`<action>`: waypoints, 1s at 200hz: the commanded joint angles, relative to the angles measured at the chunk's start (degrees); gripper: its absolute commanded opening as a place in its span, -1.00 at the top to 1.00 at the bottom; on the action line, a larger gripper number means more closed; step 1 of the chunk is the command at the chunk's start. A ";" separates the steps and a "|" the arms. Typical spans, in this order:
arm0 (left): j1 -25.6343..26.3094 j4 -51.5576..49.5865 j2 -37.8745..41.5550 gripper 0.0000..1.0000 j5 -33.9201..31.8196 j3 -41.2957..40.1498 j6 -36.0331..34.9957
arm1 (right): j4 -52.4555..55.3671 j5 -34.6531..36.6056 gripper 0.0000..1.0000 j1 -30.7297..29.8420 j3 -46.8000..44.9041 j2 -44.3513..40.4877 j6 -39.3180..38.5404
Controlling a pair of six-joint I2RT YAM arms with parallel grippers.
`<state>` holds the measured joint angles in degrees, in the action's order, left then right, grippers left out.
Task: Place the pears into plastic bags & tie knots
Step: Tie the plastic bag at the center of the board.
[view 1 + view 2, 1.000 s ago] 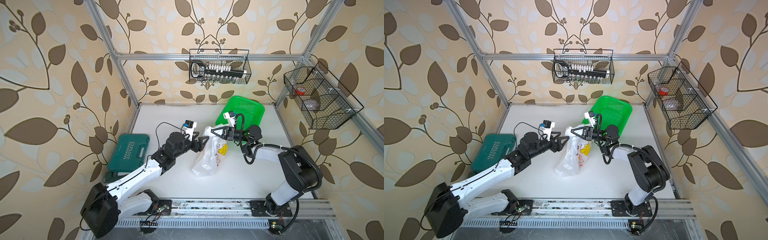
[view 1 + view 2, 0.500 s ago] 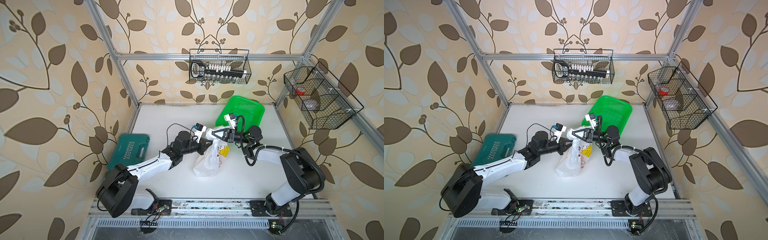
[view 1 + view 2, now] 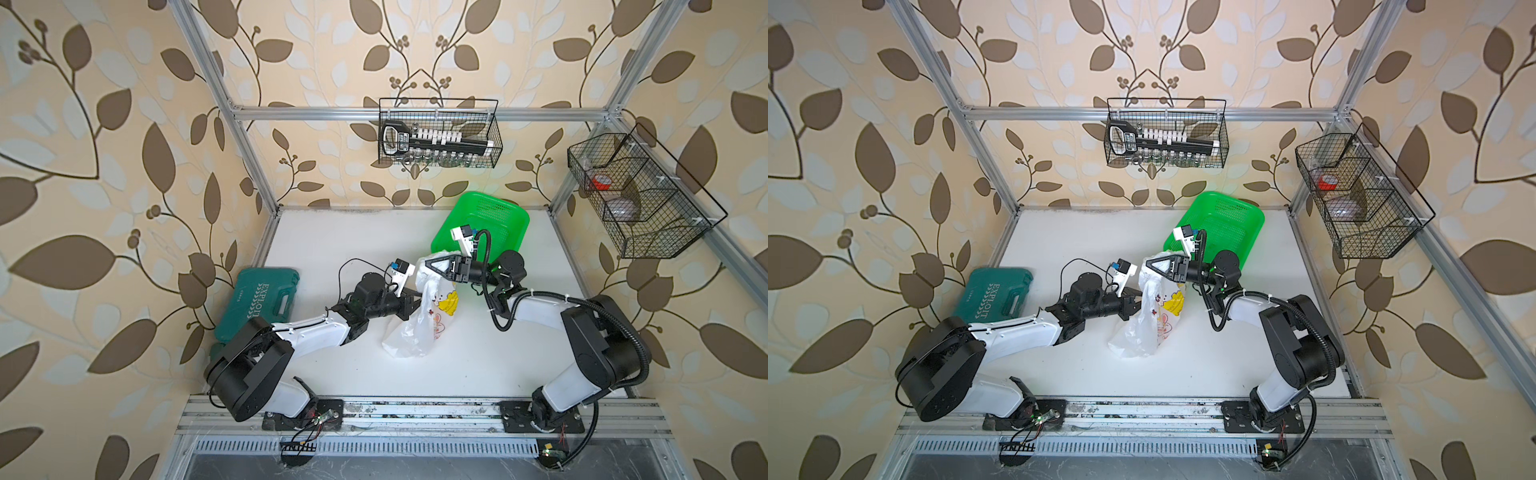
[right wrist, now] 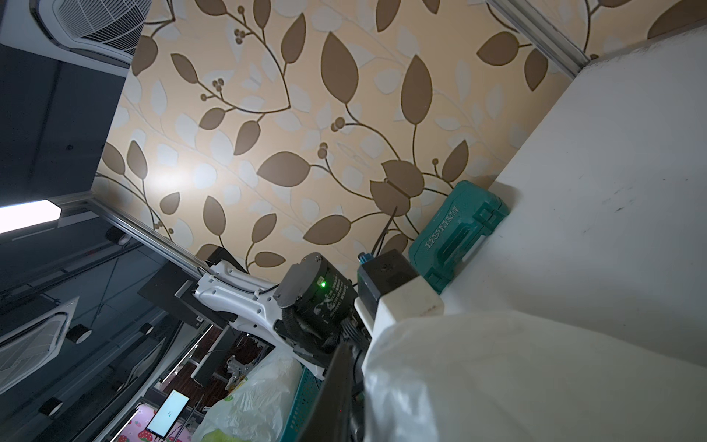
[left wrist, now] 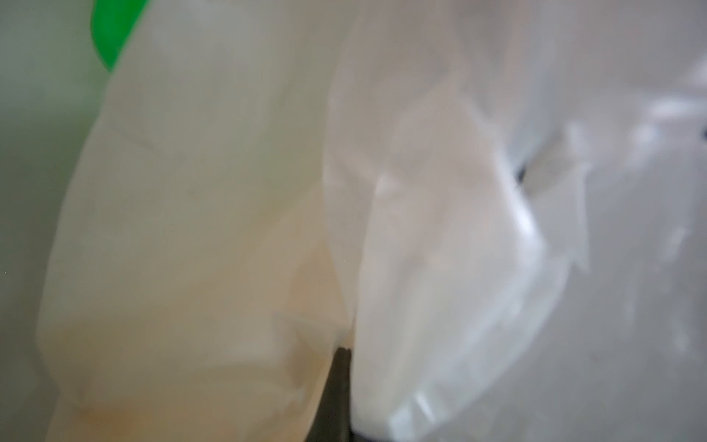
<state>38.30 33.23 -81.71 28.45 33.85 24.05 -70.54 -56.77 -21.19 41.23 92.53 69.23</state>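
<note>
The white plastic bag point(image 3: 415, 332) point(image 3: 1142, 332) with its yellow-red print hangs stretched above the table's middle. My right gripper point(image 3: 428, 268) point(image 3: 1148, 266) holds its bunched top from the right, jaws together on the film. My left gripper point(image 3: 415, 302) point(image 3: 1136, 305) is shut on the bag's left side lower down. Blurred bag film point(image 5: 459, 229) fills the left wrist view, with a cream tint behind it. In the right wrist view the bag point(image 4: 535, 382) drapes beside one dark finger point(image 4: 336, 382). The pears are hidden, and no knots show.
A green perforated basket point(image 3: 494, 216) point(image 3: 1225, 216) lies tilted at the back right, just behind my right wrist. A teal tool case point(image 3: 259, 303) point(image 4: 459, 233) sits at the left edge. Two wire baskets point(image 3: 438, 133) point(image 3: 640, 195) hang on the walls.
My left gripper has moved right to the bag and shut on its side. The right gripper has kept its place at the bag's top.
</note>
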 commanded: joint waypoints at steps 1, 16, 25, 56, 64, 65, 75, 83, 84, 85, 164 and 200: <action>0.98 1.71 -0.47 1.00 0.61 -1.05 1.24 | -3.37 1.01 0.71 0.26 0.52 -0.25 0.38; 0.99 -0.28 0.14 1.00 -0.83 -0.27 0.96 | -3.39 0.93 0.73 0.27 0.51 -0.12 0.47; 1.00 -2.03 0.89 1.00 -2.06 0.72 1.03 | -3.53 0.81 0.79 0.27 0.43 -0.07 0.55; 1.00 -8.21 6.23 0.38 -9.89 3.04 0.25 | -4.69 -0.09 1.00 0.23 -0.10 0.21 1.08; 0.93 -10.03 8.31 0.16 -12.84 3.25 -0.30 | -4.73 -0.22 1.00 0.26 -0.25 0.19 1.16; 0.96 -10.25 8.58 0.15 -13.22 3.29 -0.31 | -4.71 -0.20 1.00 0.22 -0.27 0.15 1.16; 0.89 -12.79 11.57 -0.02 -16.98 3.26 -0.78 | -4.75 -0.22 1.00 0.22 -0.45 0.03 1.26; 0.77 -14.02 14.00 -0.14 -19.08 3.00 -1.29 | -4.63 -0.43 1.00 0.24 -0.54 -0.07 1.25; 0.74 -14.14 14.28 -0.15 -19.41 2.94 -1.38 | -4.61 -0.48 1.00 0.21 -0.58 -0.07 1.25; 0.69 -14.28 14.55 -0.16 -19.67 2.87 -1.42 | -4.61 -0.51 1.00 0.20 -0.61 -0.07 1.25; -0.72 -12.79 7.31 -0.38 -11.65 8.14 -7.05 | -4.07 -0.71 1.00 0.18 -2.39 -0.60 1.34; -0.74 -8.73 4.40 0.15 -9.10 8.60 -7.33 | -0.36 -0.33 1.00 0.19 -2.90 -2.43 -0.73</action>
<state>37.82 19.62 -77.45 15.77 40.64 17.78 -72.23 -56.80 -21.19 39.27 92.40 70.39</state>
